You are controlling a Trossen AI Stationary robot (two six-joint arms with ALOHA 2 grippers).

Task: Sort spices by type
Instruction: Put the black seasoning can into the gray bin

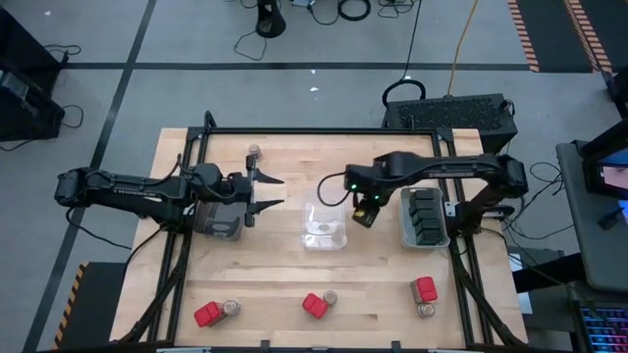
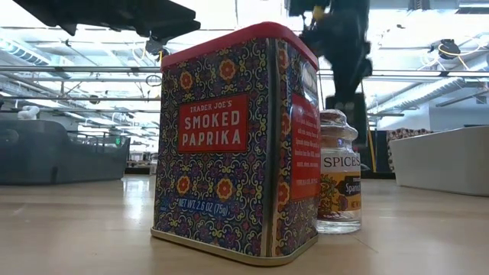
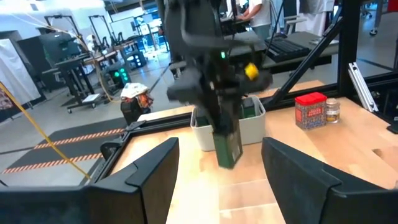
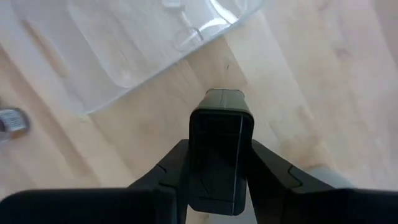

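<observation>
One black spice box (image 4: 221, 149) is clamped between the fingers of the right gripper (image 1: 366, 213), held above bare wood in the gap between the clear tray (image 1: 324, 225) on one side and the grey tray (image 1: 424, 218) on the other. Several black boxes (image 1: 427, 214) are already lined up in the grey tray, so the held one is judged to be bound there, carried high to clear the rim. The left gripper (image 1: 267, 191) is spread wide and empty, parked just beyond a second grey tray (image 1: 220, 220), seemingly waiting. A small jar (image 1: 254, 152) sits alone near the far edge, close to that left gripper. Three red paprika tins (image 1: 315, 305), each with a round spice jar (image 1: 330, 296) touching or just beside it, are left unsorted along the near edge, well apart from both grippers. A jar appears to lie in the clear tray, but this is hard to confirm.
</observation>
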